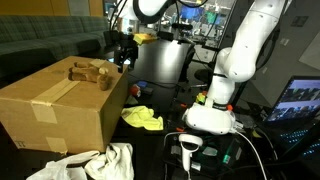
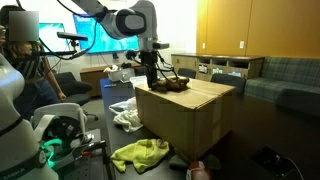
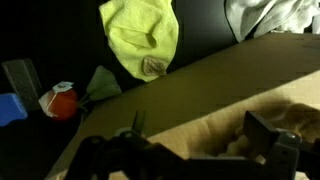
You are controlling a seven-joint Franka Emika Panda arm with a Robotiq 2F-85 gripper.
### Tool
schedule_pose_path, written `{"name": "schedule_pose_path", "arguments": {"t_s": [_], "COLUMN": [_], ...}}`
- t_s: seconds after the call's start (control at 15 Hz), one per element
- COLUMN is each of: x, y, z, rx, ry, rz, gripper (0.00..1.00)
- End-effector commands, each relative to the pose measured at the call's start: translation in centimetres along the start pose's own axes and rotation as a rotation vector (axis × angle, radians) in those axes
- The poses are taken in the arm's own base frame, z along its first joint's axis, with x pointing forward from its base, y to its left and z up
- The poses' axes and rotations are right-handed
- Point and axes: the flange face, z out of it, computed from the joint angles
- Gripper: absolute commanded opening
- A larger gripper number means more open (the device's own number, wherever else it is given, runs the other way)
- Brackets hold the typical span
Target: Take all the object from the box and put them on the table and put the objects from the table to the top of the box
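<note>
A large cardboard box (image 1: 55, 108) shows in both exterior views (image 2: 190, 112). A brown stuffed animal lies on its top near one edge (image 2: 172, 84). My gripper (image 1: 124, 56) hangs over that edge of the box, right beside the stuffed animal. In the wrist view its fingers (image 3: 200, 140) are spread apart over the box top (image 3: 200, 85), with nothing between them. A brown object (image 3: 298, 118) shows just past one finger. A yellow cloth (image 1: 143, 118) lies on the dark table beside the box (image 2: 140, 153) (image 3: 140, 35).
A white cloth (image 1: 105, 160) lies on the table by the box (image 2: 125, 113) (image 3: 270, 15). A small red object (image 3: 63, 101), a green piece (image 3: 100, 85) and a blue thing (image 3: 10, 108) lie on the table. The robot base (image 1: 210, 115) stands nearby.
</note>
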Motion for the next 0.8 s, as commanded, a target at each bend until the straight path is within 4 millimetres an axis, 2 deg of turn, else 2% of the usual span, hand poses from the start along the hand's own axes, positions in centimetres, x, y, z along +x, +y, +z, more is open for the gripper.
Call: {"name": "schedule_pose_path", "arguments": {"t_s": [0.0, 0.27, 0.47, 0.73], "x": [-2.1, -3.5, -4.8, -5.8], "y": [1.4, 2.1, 1.8, 1.4], "z": [3.2, 8.6, 12.8, 17.1], "rx": [-0.010, -0.041, -0.075, -0.108], "ry": [-0.042, -0.088, -0.085, -0.030], "rz": [-0.114, -0.253, -0.335, -0.445], "gripper": [1.00, 1.00, 1.00, 1.00]}}
